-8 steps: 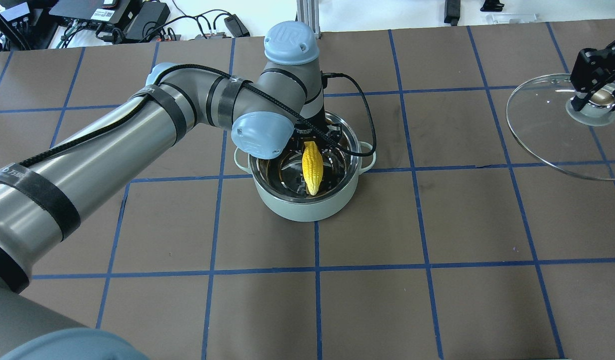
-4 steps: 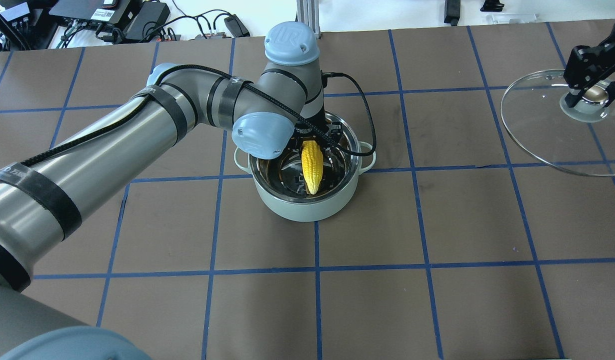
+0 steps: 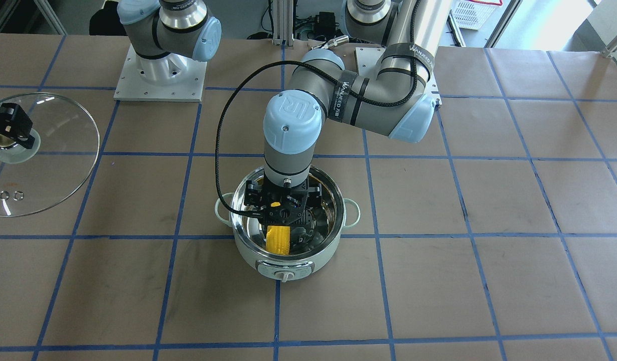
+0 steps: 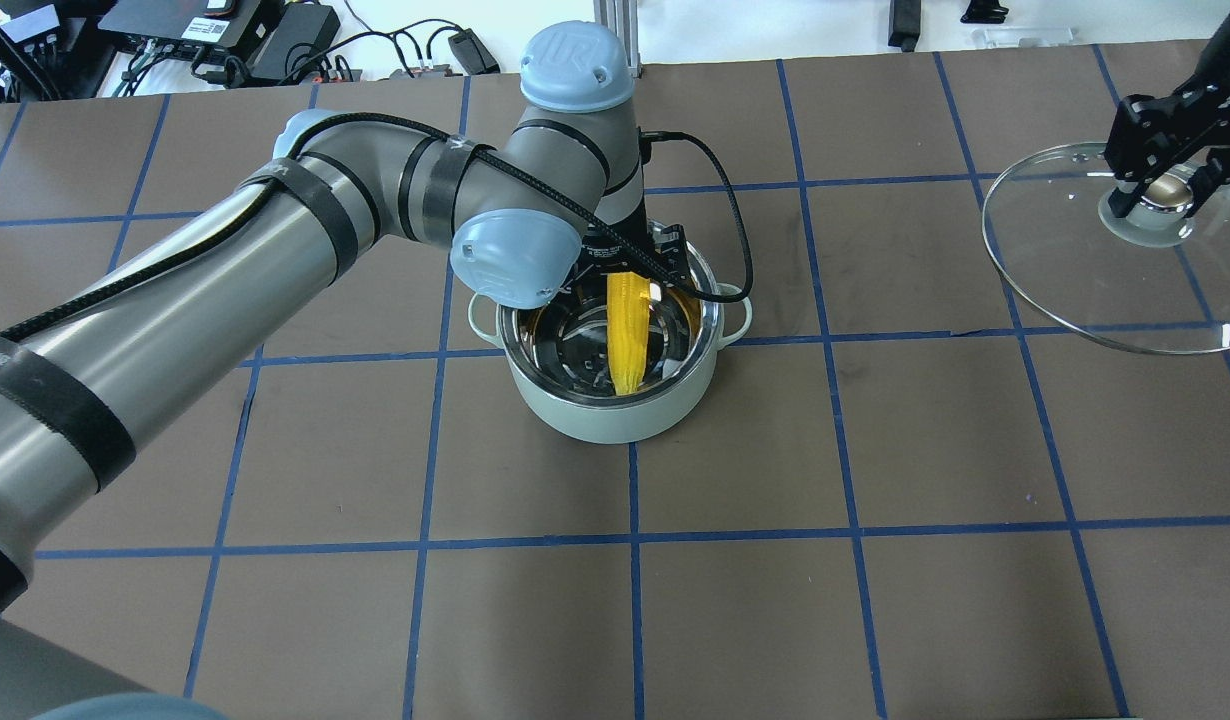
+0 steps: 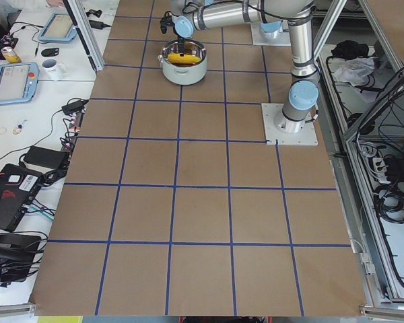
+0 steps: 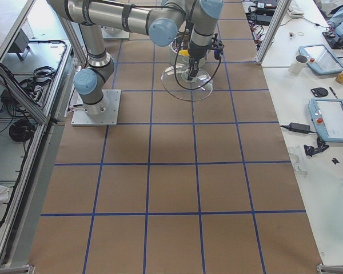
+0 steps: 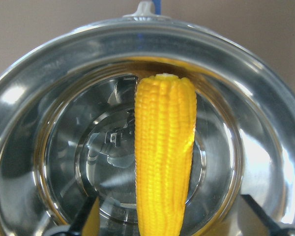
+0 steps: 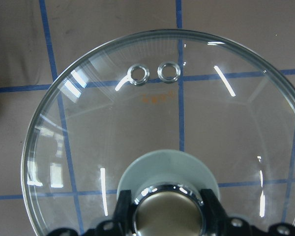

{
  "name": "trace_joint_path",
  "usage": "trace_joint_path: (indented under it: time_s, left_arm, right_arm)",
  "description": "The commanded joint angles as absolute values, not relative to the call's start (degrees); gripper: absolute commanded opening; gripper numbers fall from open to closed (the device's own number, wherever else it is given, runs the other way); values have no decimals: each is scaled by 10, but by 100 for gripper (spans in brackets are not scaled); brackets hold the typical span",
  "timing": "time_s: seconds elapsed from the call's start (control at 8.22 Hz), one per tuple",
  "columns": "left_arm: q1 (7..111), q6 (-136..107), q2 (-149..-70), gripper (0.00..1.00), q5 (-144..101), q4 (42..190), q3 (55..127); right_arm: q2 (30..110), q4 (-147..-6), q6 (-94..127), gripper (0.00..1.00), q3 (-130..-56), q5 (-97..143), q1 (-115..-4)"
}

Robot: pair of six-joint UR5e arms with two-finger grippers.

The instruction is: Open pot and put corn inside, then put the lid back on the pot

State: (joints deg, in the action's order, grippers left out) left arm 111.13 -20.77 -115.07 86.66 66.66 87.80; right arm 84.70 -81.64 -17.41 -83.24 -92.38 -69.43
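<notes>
the left gripper hangs just inside the mouth of the pot with its fingers spread wide of the corn on both sides. No contact shows in the wrist view, so it reads as having let go. the cob lies slanted inside the steel bowl, its middle between those fingers. the right gripper is clamped on the knob of the lid, well apart from the pot.

several things could go wrong from here:
- if the cob's upper end leans above the rim, the lid would perch on it rather than seat.
- a finger lifting out could brush the cob and tip or drag it over the edge.
- if the lid travels in while the left arm is over the pot, glass meets arm.
- a round knob in a two-finger pinch lets the wide lid swing or slip during a fast move.

some things are hard to make out — the cob's near end is cut off at the bottom of the left wrist view, so whether it rests on the pot floor cannot be told. the wrist hides the far rim in the overhead view. the lid runs off the frame edge, and its height above the table is unclear. both side views show the pot too small to help.
</notes>
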Motion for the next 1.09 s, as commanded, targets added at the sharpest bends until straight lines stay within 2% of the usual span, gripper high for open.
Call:
trace_joint_path:
  time_s: [0.0, 0.36, 0.73, 0.97]
  left_arm:
    - [1106, -215, -1116, 100, 867, 701, 874]
    - [1035, -146, -1057, 100, 881, 749, 841]
    - [942, -79, -1043, 100, 888, 839, 779]
    - [891, -26, -1023, 100, 889, 858, 769]
  right_arm:
    - [847, -816, -137, 0, -833, -925, -721]
    - [846, -828, -71, 0, -834, -924, -768]
    - [837, -863, 56, 0, -841, -923, -865]
    - [807, -926, 123, 0, -843, -918, -943]
